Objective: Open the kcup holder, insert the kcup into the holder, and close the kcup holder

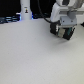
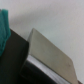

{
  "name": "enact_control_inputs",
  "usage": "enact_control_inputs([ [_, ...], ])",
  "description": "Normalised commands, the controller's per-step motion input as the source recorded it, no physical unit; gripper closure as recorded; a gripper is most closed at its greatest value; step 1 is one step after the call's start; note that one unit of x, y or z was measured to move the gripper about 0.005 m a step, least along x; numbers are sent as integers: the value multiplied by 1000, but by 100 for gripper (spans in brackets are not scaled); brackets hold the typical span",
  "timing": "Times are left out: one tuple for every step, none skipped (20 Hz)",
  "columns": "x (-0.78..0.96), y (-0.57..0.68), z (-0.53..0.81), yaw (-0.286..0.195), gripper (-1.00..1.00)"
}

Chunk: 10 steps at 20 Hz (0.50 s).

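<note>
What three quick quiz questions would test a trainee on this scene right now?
1. True or false: the claw is on the exterior view's right.
2. In the wrist view, the body of the kcup holder is: A black, B red, C yellow.
3. Fill in: the white bottle-shaped thing stands toward the exterior view's ____.
Key: 1 true; 2 A; 3 left.

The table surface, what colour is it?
The table surface is plain white to pale grey, with no pattern. It shows best in the exterior view.
</note>
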Motion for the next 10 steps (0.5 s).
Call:
enact_control_inputs([
  [-696, 419, 6, 89, -100],
  [-705, 409, -2, 92, -100],
  [-691, 406, -3, 92, -100],
  [-693, 404, -6, 96, -100],
  [-683, 404, -5, 96, -100],
  [-656, 403, 6, 97, -100],
  [-638, 405, 10, 99, -100],
  [-626, 416, 11, 100, -100],
  [-617, 422, 12, 99, -100],
  [-617, 418, 12, 98, -100],
])
